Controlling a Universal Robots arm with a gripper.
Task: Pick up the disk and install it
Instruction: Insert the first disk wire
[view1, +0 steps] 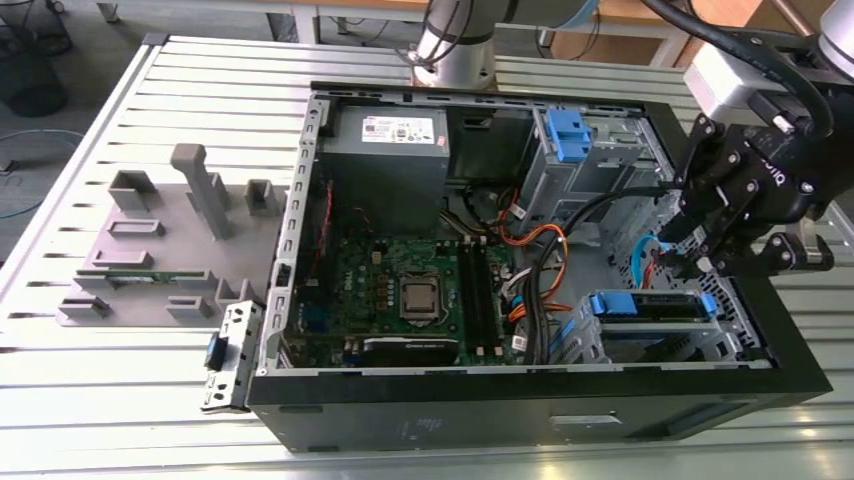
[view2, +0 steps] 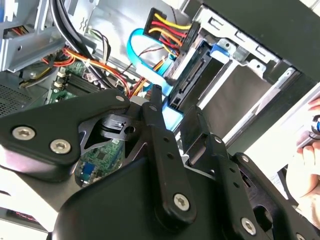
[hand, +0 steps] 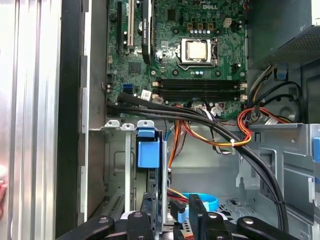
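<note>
My gripper (view1: 694, 262) at the exterior view's right is part open over the case; the disk (hand: 158, 200) (blue carrier upward) sits in the case's drive bay (view1: 667, 325).

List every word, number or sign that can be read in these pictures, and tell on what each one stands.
Power supply sticker: print too small to read.
Motherboard: DELL; other white markings, too small to quote reliably.
Gripper: white lettering on its body, blurred.
Disk: no readable print.
No other text can be quoted with confidence.
</note>
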